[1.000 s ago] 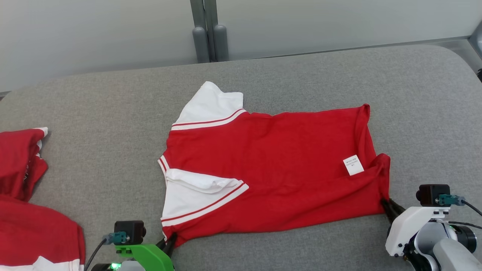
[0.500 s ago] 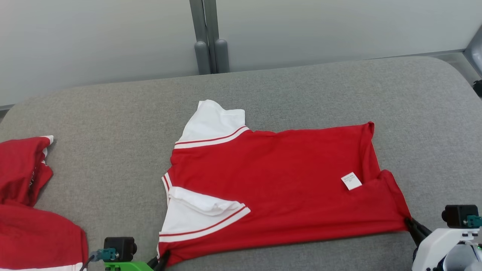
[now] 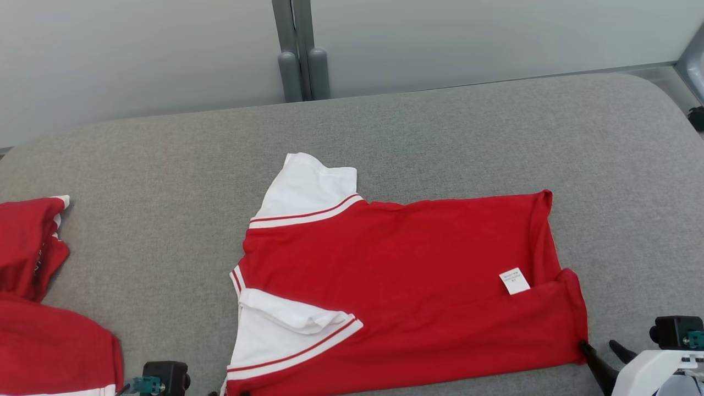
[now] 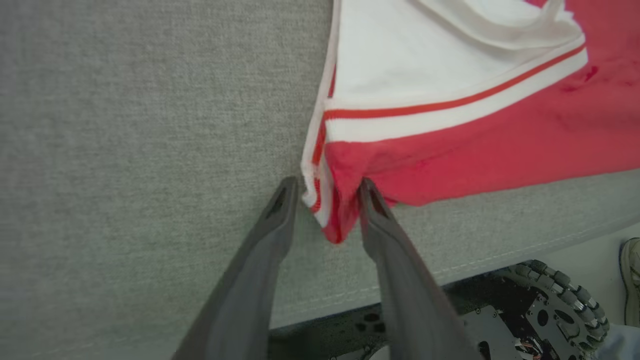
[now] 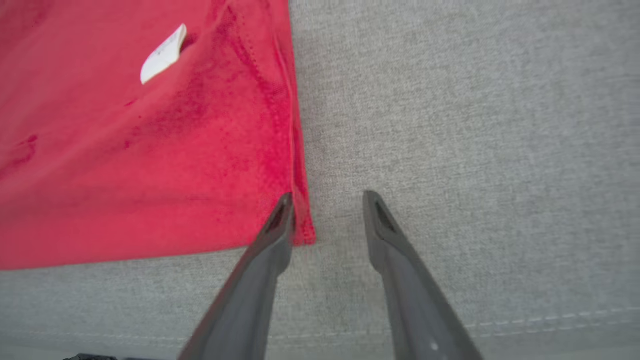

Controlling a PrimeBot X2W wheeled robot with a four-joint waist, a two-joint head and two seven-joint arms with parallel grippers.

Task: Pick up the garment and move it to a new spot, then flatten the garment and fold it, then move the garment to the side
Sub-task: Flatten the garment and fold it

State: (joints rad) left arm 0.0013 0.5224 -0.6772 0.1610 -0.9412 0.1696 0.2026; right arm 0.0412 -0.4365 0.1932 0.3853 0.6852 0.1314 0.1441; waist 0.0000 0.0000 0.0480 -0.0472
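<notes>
**Shirt lying flat as both grippers let go**

You are looking at a red shirt [image 3: 407,286] with white sleeves, spread on the grey padded table [image 3: 440,126] close to its near edge, shoulders toward the robot's left and hem toward its right. The left gripper [image 4: 325,192] is standing with its fingers parted around the near shoulder corner, and the cloth is lying loose between them. The right gripper [image 5: 327,200] is parted too, one finger touching the near hem corner and the other over bare table. Neither is holding anything.

The shirt is likely handling as light, limp knit: sagging, creasing easily, dragging a little on the table's weave. Doubled cloth at corners, hem and shoulder seams is probably offering you the surest bite. The near sleeve [image 3: 286,335] is lying folded over the body.

A second ago both grippers were pinching these corners, drawing them into taut points; now the jaws are apart and the corners are relaxing. The head camera has also shifted.
</notes>
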